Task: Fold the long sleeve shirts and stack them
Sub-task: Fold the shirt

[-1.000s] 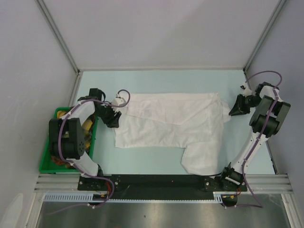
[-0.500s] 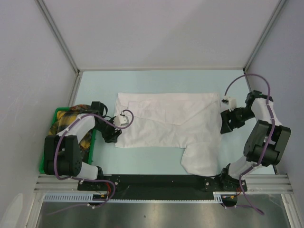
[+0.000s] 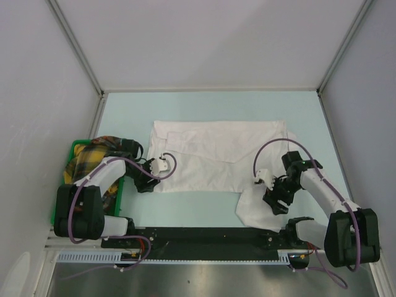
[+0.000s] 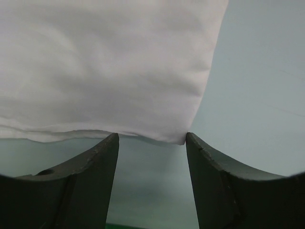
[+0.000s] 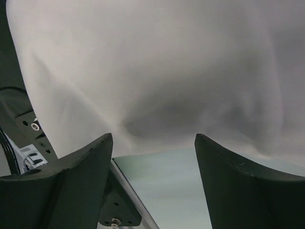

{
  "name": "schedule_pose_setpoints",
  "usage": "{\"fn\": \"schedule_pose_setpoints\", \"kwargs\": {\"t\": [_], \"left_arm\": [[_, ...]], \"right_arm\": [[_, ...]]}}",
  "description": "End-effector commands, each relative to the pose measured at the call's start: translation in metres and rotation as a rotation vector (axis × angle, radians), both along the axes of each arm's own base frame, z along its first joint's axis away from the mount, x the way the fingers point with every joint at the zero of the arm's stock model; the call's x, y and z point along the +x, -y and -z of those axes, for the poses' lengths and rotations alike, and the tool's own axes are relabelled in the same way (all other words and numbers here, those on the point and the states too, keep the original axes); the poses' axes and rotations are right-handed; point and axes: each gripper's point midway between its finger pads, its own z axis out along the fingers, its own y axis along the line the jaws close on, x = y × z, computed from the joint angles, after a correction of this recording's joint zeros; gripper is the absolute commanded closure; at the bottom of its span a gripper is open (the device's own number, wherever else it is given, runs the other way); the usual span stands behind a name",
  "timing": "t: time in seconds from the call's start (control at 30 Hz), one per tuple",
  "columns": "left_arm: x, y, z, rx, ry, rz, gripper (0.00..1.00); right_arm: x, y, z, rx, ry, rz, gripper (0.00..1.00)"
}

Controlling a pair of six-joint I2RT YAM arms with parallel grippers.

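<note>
One white long sleeve shirt [image 3: 216, 154] lies spread flat mid-table, with a sleeve [image 3: 255, 210] hanging toward the near edge at its right. My left gripper [image 3: 144, 182] is open at the shirt's near-left corner. In the left wrist view the open gripper [image 4: 150, 138] has the shirt's corner [image 4: 105, 62] just ahead of its tips, nothing between them. My right gripper [image 3: 274, 201] is open at the sleeve's right edge. In the right wrist view the open gripper [image 5: 152, 138] faces the white cloth [image 5: 167, 62] and holds nothing.
A green basket [image 3: 62, 213] stands at the table's left edge with a yellow plaid cloth [image 3: 86, 159] in it, under my left arm. The black base rail [image 3: 204, 235] runs along the near edge. Grey walls close the back and sides.
My right arm has swung from the shirt's far-right edge down to the sleeve near the front. My left gripper has shifted down to the shirt's near-left corner.
</note>
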Motion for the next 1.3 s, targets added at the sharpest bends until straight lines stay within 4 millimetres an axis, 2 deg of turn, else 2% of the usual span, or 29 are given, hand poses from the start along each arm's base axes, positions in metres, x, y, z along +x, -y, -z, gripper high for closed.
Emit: {"fn": "schedule_pose_setpoints", "kwargs": {"t": [0.0,0.07,0.1,0.13,0.2,0.23,0.3,0.33,0.43,0.53,0.73,0.8,0.87,0.93,1.07,1.2,1.27], "left_arm": [[0.008,0.002,-0.002,-0.005,0.054,0.013,0.36],[0.008,0.002,-0.002,0.005,0.073,0.040,0.35],[0.005,0.002,-0.001,0.011,0.082,0.053,0.35],[0.005,0.002,0.000,0.020,0.092,0.064,0.35],[-0.001,0.005,-0.001,0.029,0.124,0.112,0.36],[-0.003,0.006,-0.001,0.029,0.136,0.126,0.36],[-0.009,0.007,-0.001,0.036,0.163,0.166,0.37],[-0.010,0.007,-0.005,0.036,0.194,0.177,0.37],[-0.016,0.009,-0.007,0.048,0.236,0.232,0.37],[-0.024,0.015,-0.001,0.059,0.232,0.280,0.38],[-0.024,0.022,0.015,0.079,0.225,0.284,0.44],[-0.023,0.020,0.016,0.089,0.229,0.283,0.51],[-0.022,0.020,0.016,0.093,0.236,0.287,0.67],[-0.023,0.020,0.012,0.091,0.240,0.302,0.84],[-0.026,0.026,-0.008,0.043,0.259,0.312,1.00],[-0.026,0.028,-0.026,0.001,0.248,0.281,1.00],[-0.017,0.029,-0.040,-0.021,0.261,0.252,1.00]], "right_arm": [[0.010,0.007,0.017,-0.116,0.073,-0.042,0.25],[0.012,0.008,0.023,-0.154,0.083,-0.075,0.31],[0.011,0.011,0.027,-0.180,0.071,-0.067,0.38],[0.010,0.009,0.029,-0.183,0.069,-0.071,0.52],[0.013,0.008,0.030,-0.187,0.079,-0.068,0.62],[0.013,0.007,0.030,-0.188,0.079,-0.067,0.74],[0.013,0.005,0.029,-0.189,0.083,-0.074,0.85],[0.013,0.005,0.029,-0.190,0.085,-0.074,0.98],[0.013,0.005,0.027,-0.186,0.088,-0.079,1.00],[0.012,0.004,0.022,-0.178,0.095,-0.079,1.00],[0.011,0.002,0.008,-0.161,0.104,-0.079,1.00],[0.009,0.001,0.004,-0.157,0.101,-0.083,1.00],[0.010,0.001,-0.001,-0.151,0.115,-0.080,1.00],[0.009,0.001,-0.005,-0.151,0.114,-0.079,1.00],[0.015,0.000,-0.025,-0.132,0.146,-0.057,1.00],[0.024,0.005,-0.044,-0.121,0.178,-0.038,1.00],[0.029,0.010,-0.051,-0.119,0.187,-0.014,1.00]]}}
